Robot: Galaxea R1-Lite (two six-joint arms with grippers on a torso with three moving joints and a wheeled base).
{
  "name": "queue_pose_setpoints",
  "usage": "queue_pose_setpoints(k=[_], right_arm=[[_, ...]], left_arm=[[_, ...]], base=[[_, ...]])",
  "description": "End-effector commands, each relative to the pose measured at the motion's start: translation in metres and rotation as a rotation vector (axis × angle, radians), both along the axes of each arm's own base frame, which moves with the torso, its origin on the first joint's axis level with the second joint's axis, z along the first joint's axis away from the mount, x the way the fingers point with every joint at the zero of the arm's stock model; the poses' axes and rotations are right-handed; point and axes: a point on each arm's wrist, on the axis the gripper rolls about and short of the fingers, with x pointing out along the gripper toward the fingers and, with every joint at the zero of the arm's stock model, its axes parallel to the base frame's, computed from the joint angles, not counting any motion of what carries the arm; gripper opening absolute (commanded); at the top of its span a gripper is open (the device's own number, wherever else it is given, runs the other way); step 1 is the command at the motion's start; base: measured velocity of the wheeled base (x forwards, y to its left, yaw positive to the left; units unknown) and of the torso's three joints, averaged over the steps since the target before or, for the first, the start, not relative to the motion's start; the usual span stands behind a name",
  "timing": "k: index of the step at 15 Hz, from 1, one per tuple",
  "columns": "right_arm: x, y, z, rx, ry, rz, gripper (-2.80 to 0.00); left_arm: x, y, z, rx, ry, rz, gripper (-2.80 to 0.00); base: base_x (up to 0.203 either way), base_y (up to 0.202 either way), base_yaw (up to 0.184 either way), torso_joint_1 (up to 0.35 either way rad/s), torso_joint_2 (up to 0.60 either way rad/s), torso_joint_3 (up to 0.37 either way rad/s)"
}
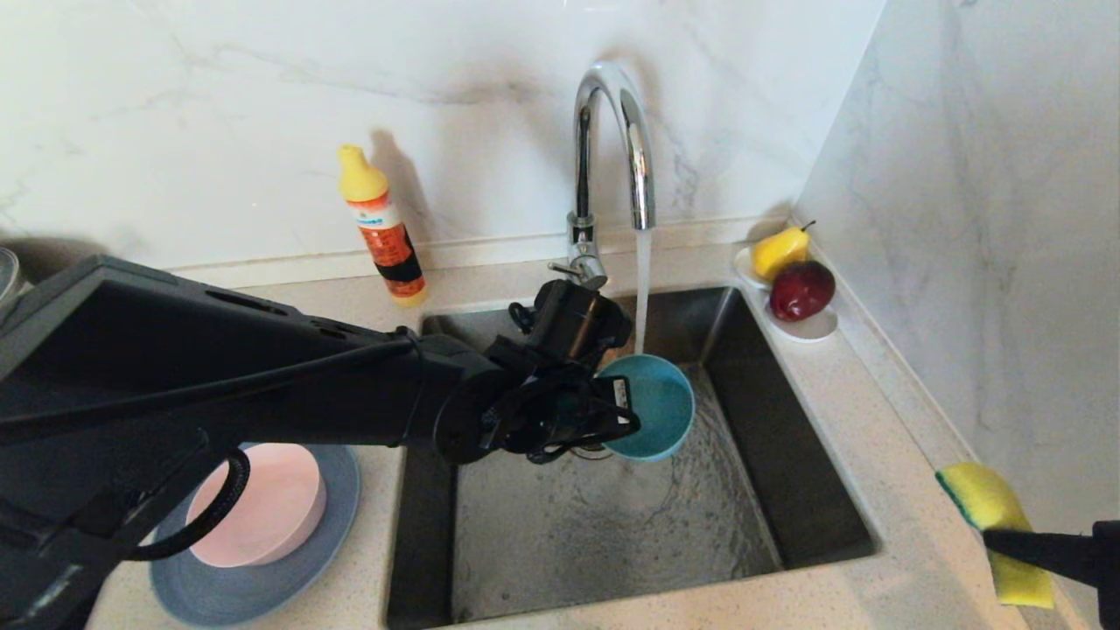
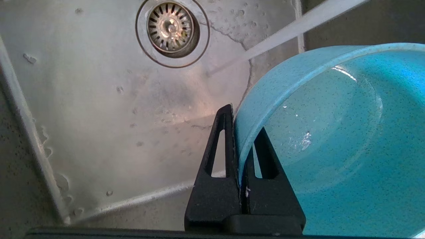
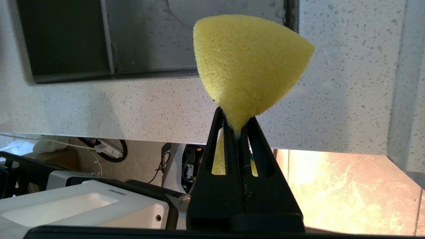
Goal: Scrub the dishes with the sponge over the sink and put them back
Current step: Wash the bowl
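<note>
Over the sink (image 1: 787, 455), seen from the head, the left pincer (image 1: 617, 407) is clamped on the near-left rim of the small teal bowl (image 1: 656, 407), held tilted above the basin just beside the stream falling from the chrome tap (image 1: 612, 131). On the bench (image 1: 875, 394) at near left the pale pink bowl (image 1: 271, 507) sits on the slate-blue plate (image 1: 262, 586); a soap bottle (image 1: 382, 227) stands far left of the tap, and a white saucer (image 1: 809, 325) with a pear (image 1: 780, 249) and an apple (image 1: 801, 289) lies at the far right corner. At near right the right pincer (image 1: 993, 534) grips the sponge (image 1: 997, 516) above the bench edge. From the left wrist, the fingers (image 2: 220, 146) pinch the bowl's wall (image 2: 332, 142), one outside and one inside, with the drain (image 2: 171, 28) beyond. From the right wrist, the pincer (image 3: 237, 127) squeezes the yellow sponge (image 3: 247, 63) at its waist.
</note>
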Motion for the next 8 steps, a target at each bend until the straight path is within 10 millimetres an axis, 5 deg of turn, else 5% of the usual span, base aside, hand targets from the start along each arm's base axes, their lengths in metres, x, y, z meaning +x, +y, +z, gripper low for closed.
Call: queue_pose_setpoints(k=[1,8], right_arm=[[0.001,0.000,-0.001,0.003,0.007,0.004,-2.80],[0.001,0.000,-0.001,0.002,0.010,0.004,-2.80]], left_arm=[[0.005,-0.003,-0.003,0.008,-0.006,0.020,-2.80],[0.032,-0.015,-0.001,-0.014,-0.034,0.102,-2.80]], base=[[0.000,0.000,0.000,0.000,0.00,0.000],[0.000,0.000,0.000,0.000,0.00,0.000]])
